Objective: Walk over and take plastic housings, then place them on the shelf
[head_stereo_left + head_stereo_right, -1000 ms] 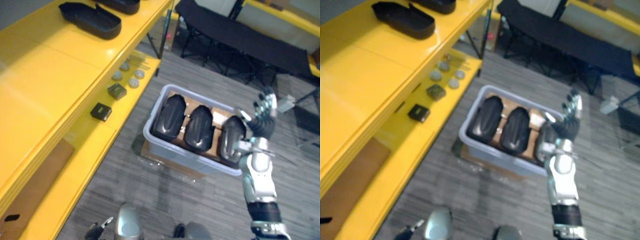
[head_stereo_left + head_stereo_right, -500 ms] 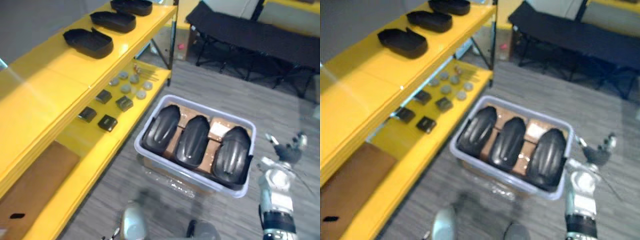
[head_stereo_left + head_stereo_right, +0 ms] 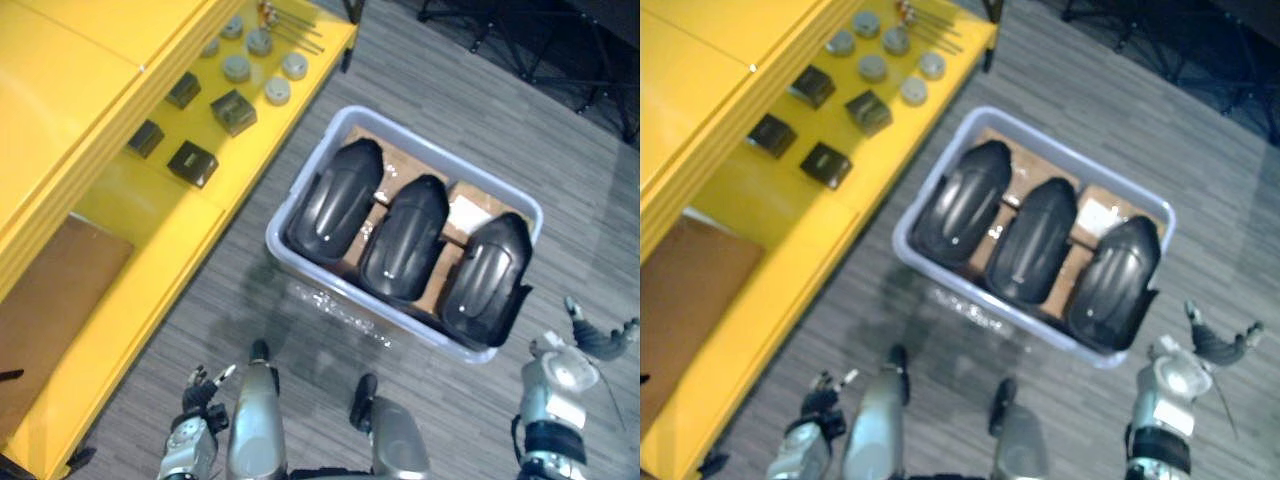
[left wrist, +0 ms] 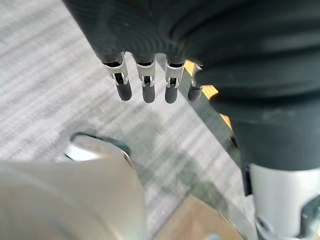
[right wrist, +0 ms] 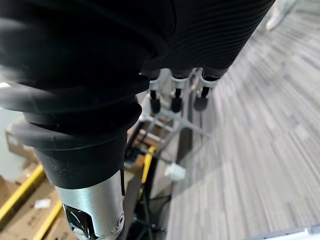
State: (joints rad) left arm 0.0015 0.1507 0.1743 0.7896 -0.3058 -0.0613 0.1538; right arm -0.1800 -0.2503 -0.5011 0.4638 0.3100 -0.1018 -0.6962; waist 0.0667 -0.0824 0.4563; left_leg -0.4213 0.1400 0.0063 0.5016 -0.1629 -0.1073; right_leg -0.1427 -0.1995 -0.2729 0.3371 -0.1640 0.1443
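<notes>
Filling the grey bin (image 3: 330, 292), three black housings (image 3: 404, 240) lie side by side; wrist views show left hand (image 4: 145, 82), right hand (image 5: 176, 97) slack, empty.

Clerk: Left side?
Inspector: The left hand (image 3: 203, 392) hung low at the lower left of the head view, arm down. In its own wrist view the fingers (image 4: 145, 89) ran straight in a row and held nothing.
Clerk: Right side?
Inspector: The right hand (image 3: 598, 342) sat at the lower right, forearm rising beneath it. Its fingers were spread and relaxed, the fingertips (image 5: 174, 104) loose, the grasp empty.
</notes>
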